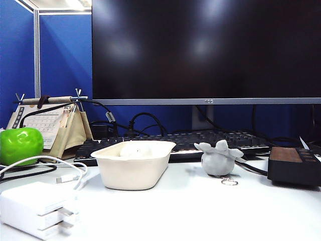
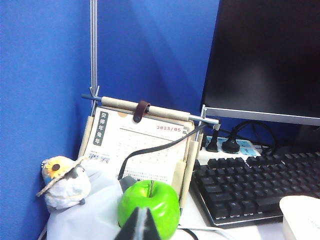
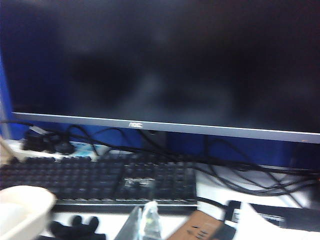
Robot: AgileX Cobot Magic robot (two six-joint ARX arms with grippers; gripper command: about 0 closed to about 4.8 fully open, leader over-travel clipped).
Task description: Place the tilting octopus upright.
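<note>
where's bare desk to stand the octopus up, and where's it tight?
Free: the white desk in front of the octopus, between the white tray and the black box. Tight: left side, with charger, cables and green apple. Left gripper and right gripper are shut, away from it.

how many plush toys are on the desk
2: the grey octopus right of the white tray, before the keyboard; a sunflower-hatted toy beside the calendar. Others may be hidden.

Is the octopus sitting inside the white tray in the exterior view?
No. The octopus rests on the table beside the white tray, clear of it.
</note>
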